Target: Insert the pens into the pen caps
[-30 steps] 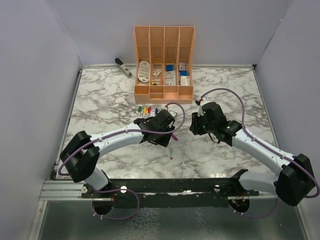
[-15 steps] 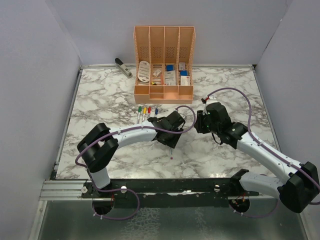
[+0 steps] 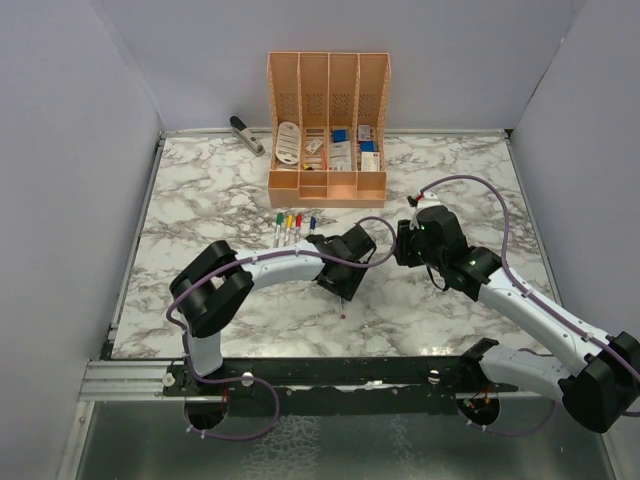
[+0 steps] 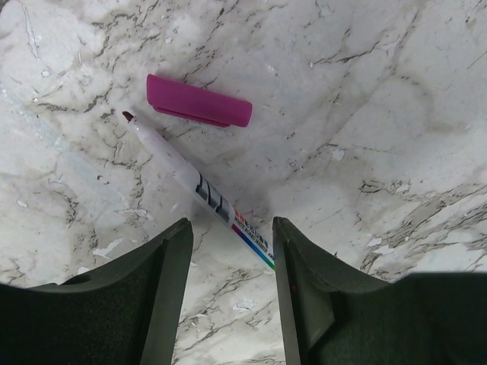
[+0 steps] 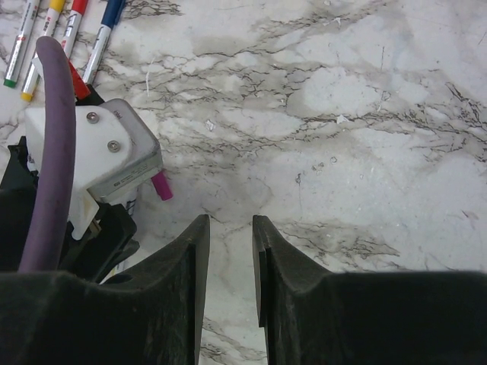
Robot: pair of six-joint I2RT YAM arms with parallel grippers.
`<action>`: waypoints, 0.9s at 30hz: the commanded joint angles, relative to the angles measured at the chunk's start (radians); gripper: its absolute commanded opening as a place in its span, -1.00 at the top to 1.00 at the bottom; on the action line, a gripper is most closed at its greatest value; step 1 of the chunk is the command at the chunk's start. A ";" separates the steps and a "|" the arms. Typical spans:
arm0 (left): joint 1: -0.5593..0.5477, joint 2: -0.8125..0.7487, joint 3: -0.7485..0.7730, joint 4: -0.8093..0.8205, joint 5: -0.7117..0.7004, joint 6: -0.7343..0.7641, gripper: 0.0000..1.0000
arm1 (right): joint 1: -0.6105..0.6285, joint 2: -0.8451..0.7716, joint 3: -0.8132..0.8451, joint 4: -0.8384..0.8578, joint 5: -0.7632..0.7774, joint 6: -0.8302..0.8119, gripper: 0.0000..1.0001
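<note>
One uncapped white pen (image 4: 198,186) lies on the marble, and its rear end reaches between the fingers of my left gripper (image 4: 230,224). That gripper hangs just above it, open and holding nothing. A purple cap (image 4: 199,111) lies loose beside the pen's dark tip. From above, this pen (image 3: 342,303) shows just below the left gripper (image 3: 345,265). Several other pens (image 3: 291,224) lie in a row with green, yellow, red and blue caps on them. My right gripper (image 5: 228,222) hovers over bare marble, mostly shut and empty, to the right of the left one. The purple cap (image 5: 161,185) peeks out beside the left wrist.
A peach organiser (image 3: 328,130) with white and blue items stands at the back centre. A grey stapler (image 3: 245,133) lies to its left. The left arm's purple cable (image 5: 53,144) loops up between the two grippers. Grey walls close in the table on three sides.
The left arm has swung its elbow rightward and its gripper has shifted slightly right over the pen. The right gripper has drawn back a little to the right. The pen has not moved.
</note>
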 commanded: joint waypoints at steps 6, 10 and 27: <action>-0.008 -0.014 -0.032 -0.114 -0.026 -0.036 0.08 | 0.003 -0.018 0.022 0.008 0.027 -0.003 0.43; -0.007 -0.007 -0.046 -0.147 -0.070 -0.042 0.08 | 0.003 -0.025 0.018 0.018 0.022 0.002 0.43; 0.032 0.052 -0.011 -0.173 -0.175 0.024 0.18 | 0.003 -0.053 -0.001 0.018 0.022 0.035 0.43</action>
